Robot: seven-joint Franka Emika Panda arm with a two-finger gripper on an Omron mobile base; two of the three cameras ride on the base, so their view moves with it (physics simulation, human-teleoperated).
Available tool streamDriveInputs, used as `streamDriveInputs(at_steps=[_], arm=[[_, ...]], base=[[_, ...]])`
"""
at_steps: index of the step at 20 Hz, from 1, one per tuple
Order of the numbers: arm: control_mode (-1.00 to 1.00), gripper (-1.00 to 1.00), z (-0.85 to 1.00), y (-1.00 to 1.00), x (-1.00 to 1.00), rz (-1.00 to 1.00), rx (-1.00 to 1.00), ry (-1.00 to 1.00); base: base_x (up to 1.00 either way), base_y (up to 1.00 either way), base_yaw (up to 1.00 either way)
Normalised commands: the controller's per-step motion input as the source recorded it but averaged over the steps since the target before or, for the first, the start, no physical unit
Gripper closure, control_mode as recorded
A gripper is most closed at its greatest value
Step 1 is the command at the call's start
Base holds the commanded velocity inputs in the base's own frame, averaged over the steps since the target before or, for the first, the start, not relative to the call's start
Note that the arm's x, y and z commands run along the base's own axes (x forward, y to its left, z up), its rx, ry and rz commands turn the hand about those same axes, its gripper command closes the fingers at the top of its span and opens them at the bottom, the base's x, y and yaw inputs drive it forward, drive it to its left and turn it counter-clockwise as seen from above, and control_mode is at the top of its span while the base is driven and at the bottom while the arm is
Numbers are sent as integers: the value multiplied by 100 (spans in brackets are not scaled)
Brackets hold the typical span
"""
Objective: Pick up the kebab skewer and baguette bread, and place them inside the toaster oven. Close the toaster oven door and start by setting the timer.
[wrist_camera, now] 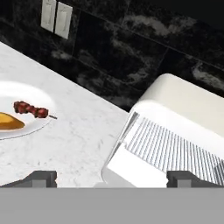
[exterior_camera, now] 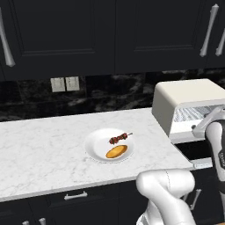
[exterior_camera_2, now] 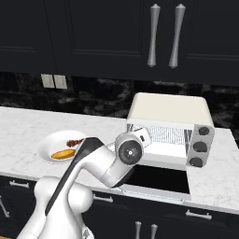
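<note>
The kebab skewer (exterior_camera: 119, 139) (exterior_camera_2: 73, 142) (wrist_camera: 30, 109) and the orange baguette bread (exterior_camera: 116, 151) (exterior_camera_2: 63, 154) (wrist_camera: 8, 122) lie side by side on a white plate (exterior_camera: 94, 147) (exterior_camera_2: 46, 144). To their right stands the cream toaster oven (exterior_camera: 186, 94) (exterior_camera_2: 168, 109) (wrist_camera: 183, 103), its wire rack (wrist_camera: 175, 148) showing. The toaster oven door (exterior_camera_2: 156, 178) hangs open and flat over the counter's edge, handle (exterior_camera_2: 154, 192) outermost. My gripper (wrist_camera: 112, 178) hovers in front of the oven's left corner, right of the plate. It is open, the fingertips (wrist_camera: 41, 178) wide apart and nothing between them.
Three dark knobs (exterior_camera_2: 200, 145) run down the oven's right face. Wall outlets (exterior_camera: 64, 83) (wrist_camera: 57, 17) sit on the black marble backsplash. Dark cabinets hang above, and drawers (exterior_camera: 74, 195) lie below the white counter (exterior_camera: 39, 145).
</note>
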Motion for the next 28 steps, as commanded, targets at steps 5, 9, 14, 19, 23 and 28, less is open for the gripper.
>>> streamDriveInputs(at_steps=[5, 9, 14, 19, 23, 28], arm=[[-100, -100, -12, -78, 14, 0, 5, -8], [-100, -100, -12, -48, 48, 0, 16, 0], [-100, -100, -13, -56, 61, 0, 15, 0], [-100, -100, -43, -5, 31, 2, 0, -8], [-100, -100, -31, -2, 26, 0, -10, -17], [-100, -100, -15, -1, 27, 0, -9, -8]], base=[[0, 0, 0], [0, 0, 0], [0, 0, 0], [0, 0, 0], [0, 0, 0], [0, 0, 0]])
